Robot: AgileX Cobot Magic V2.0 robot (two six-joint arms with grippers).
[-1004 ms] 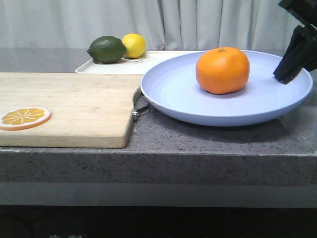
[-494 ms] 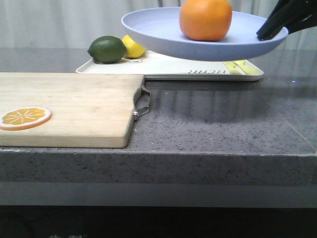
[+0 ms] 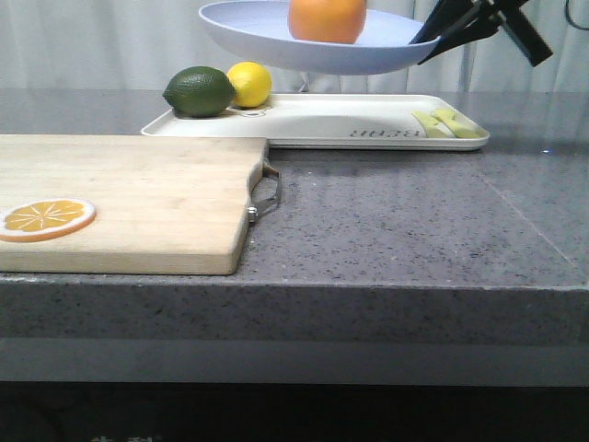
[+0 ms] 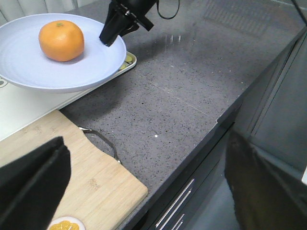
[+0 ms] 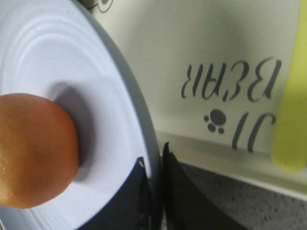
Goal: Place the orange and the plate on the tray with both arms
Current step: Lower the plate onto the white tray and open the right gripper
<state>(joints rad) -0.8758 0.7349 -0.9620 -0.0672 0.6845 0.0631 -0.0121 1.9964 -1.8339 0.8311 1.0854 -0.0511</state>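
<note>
we see the right gripper pinching the rim of the plate, holding it in the air above the tray. the orange sits on the plate, near its middle. on the tray, a lime and a lemon lie touching at about ten o'clock. the cutting board lies at seven o'clock from the tray, with an orange slice on it. the left gripper's fingers are spread wide over the board, holding nothing.
</note>
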